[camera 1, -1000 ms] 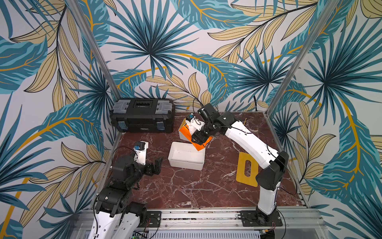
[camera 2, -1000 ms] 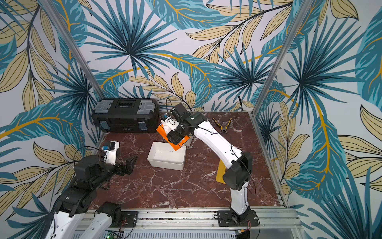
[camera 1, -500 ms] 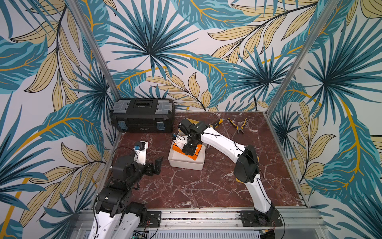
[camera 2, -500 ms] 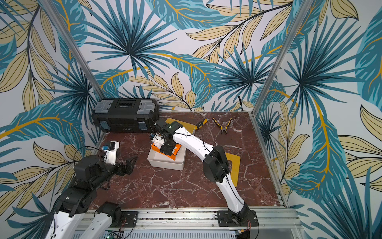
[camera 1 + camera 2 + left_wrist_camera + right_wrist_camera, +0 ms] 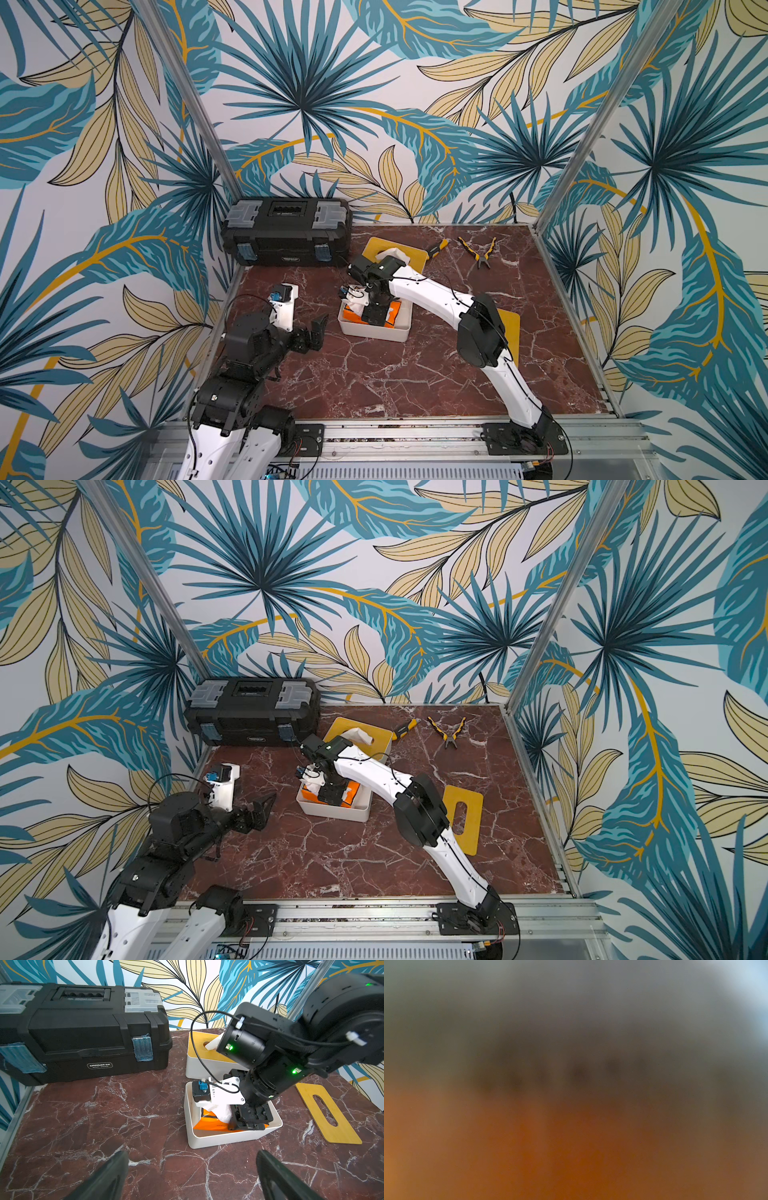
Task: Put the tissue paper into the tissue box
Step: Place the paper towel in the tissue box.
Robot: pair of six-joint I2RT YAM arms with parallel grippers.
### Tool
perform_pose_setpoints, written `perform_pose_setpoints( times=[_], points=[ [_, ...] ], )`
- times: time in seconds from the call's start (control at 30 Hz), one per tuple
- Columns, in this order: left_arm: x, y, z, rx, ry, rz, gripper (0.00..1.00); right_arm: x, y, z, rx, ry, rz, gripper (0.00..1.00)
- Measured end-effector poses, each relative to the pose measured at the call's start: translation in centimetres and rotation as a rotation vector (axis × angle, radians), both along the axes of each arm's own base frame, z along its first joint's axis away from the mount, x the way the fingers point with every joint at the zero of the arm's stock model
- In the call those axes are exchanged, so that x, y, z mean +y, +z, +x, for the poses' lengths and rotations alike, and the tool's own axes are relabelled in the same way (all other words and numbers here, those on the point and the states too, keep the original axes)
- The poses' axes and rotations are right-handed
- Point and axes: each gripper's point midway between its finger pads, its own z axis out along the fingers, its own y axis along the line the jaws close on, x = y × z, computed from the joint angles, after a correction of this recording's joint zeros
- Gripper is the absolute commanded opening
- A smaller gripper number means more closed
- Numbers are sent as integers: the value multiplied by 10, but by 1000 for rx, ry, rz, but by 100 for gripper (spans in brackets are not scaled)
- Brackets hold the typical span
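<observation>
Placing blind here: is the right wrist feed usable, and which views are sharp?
Right wrist view: fully defocused, an orange-and-grey smear. Left wrist view: sharp, edges bowed by the wide lens, showing the right hand down in the open white plastic box over the orange tissue pack. Both top views: evenly lit, sharp.

Robot test cell, laboratory type: a red-brown, white-veined marble-look tabletop (image 5: 374,382) enclosed by bare aluminium corner posts (image 5: 192,104) and flat wall panels printed with teal and yellow palm leaves (image 5: 374,83). The front edge carries a slotted aluminium rail (image 5: 395,436) with two white-and-black robot arms (image 5: 432,291) bolted to it. A black plastic toolbox (image 5: 286,232) and yellow-handled pliers (image 5: 478,251) sit at the back.
</observation>
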Motion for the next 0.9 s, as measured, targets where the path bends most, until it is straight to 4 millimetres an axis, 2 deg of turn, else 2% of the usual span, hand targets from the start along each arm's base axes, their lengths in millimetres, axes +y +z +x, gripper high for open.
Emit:
perform_pose_setpoints(
  times=[0.23, 0.3, 0.37, 0.6, 0.77, 0.9],
  points=[
    [0, 0, 0, 0, 0, 0, 100, -7, -13, -4, 30, 1, -47, 82],
    [0, 0, 0, 0, 0, 0, 100, -9, -17, -6, 42, 1, -60, 88],
    [0, 0, 0, 0, 0, 0, 100, -11, -20, -7, 50, -3, -68, 99],
    [0, 0, 0, 0, -1, 0, 100, -11, -18, -7, 45, -6, -69, 100],
    [0, 0, 0, 0, -1, 0, 100, -13, -1, -3, 7, -6, -60, 100],
    [0, 0, 0, 2, -2, -1, 100, -16, 32, 0, -54, -7, -31, 100]
  ],
)
